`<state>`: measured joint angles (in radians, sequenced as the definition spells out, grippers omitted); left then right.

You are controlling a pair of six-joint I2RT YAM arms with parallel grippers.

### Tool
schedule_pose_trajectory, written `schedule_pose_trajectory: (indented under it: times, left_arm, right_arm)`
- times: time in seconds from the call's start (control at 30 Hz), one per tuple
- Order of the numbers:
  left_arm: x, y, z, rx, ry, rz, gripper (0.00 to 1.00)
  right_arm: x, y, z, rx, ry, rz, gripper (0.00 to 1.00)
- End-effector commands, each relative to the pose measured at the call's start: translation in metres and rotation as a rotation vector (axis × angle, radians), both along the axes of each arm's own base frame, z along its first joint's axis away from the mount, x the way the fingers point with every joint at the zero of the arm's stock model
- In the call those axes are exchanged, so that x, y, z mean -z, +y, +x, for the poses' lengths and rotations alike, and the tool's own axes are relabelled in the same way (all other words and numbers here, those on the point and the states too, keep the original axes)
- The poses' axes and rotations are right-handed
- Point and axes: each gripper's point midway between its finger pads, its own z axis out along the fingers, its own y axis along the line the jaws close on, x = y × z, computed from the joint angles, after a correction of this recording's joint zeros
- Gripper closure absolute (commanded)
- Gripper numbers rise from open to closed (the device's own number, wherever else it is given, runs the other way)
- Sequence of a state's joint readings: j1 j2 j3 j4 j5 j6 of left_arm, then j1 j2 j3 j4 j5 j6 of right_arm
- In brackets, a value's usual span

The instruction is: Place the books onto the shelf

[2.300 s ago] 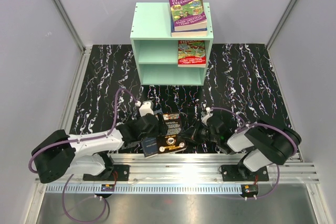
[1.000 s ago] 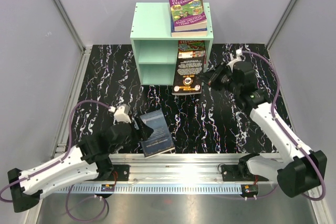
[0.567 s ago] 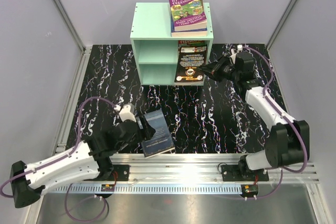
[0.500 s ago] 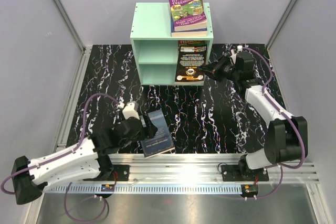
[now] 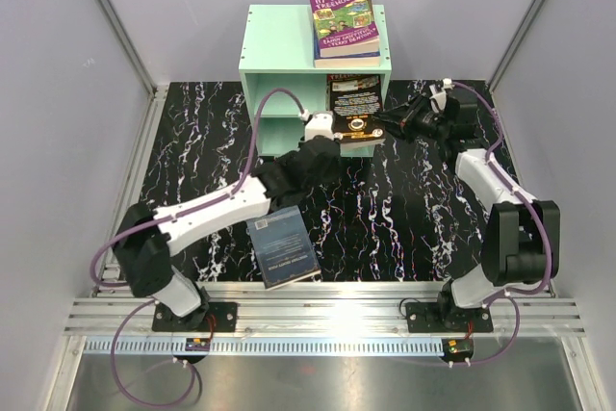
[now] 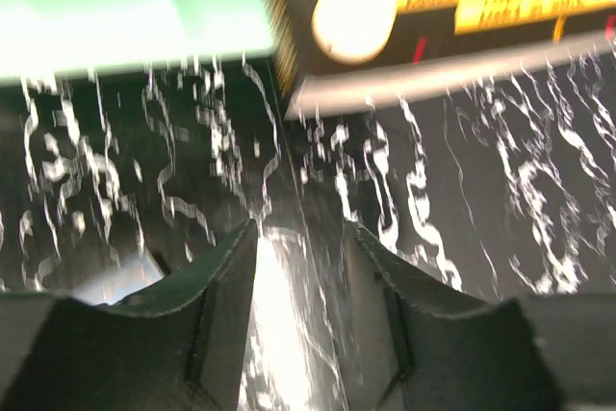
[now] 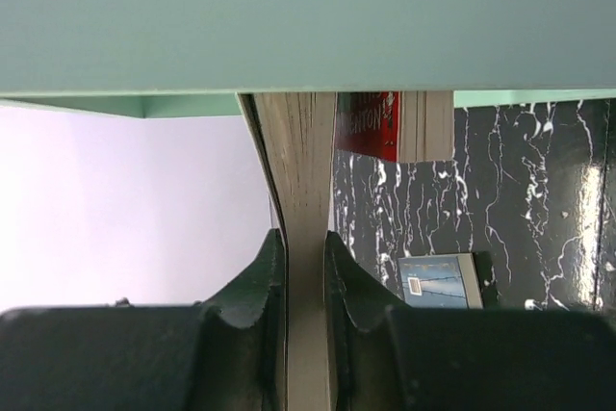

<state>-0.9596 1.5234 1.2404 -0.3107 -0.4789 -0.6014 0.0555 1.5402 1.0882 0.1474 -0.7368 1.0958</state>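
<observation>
The right gripper [image 7: 304, 257] is squeezing the page edge of the black book [image 5: 353, 106] with its two fingers pressed tight on it. It is holding this book up at the right end of the green shelf [image 5: 279, 45], with one end going in under a green board. I cannot tell which shelf space it is in. The black cover is showing a round cream spot and orange writing too blurry to read. A red book [image 7: 369, 126] is sitting just beside it, with white letters ending in "TON". A purple book [image 5: 343, 18] saying "TREEHOUSE" is lying on the shelf's flat top. A blue book [image 5: 283, 251] is lying flat near the front of the black marbled table [image 5: 423, 209]. The left gripper [image 6: 300, 276] is hanging low near the bottom front of the shelf, with its fingers a little apart and holding nothing.
</observation>
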Motion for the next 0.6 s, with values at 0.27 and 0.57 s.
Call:
schedule_pose_trajectory:
  times: [0.27,0.57]
  left_arm:
    - [-0.029,-0.038,0.066,0.026,-0.088,0.010,0.58]
    - [-0.031,-0.049,0.078,0.032,-0.090,-0.009,0.58]
  right_arm:
    - [-0.044,-0.013,0.034,0.008,-0.136,0.120,1.00]
    - [-0.036,-0.009,0.030,-0.025,-0.120,0.151,0.77]
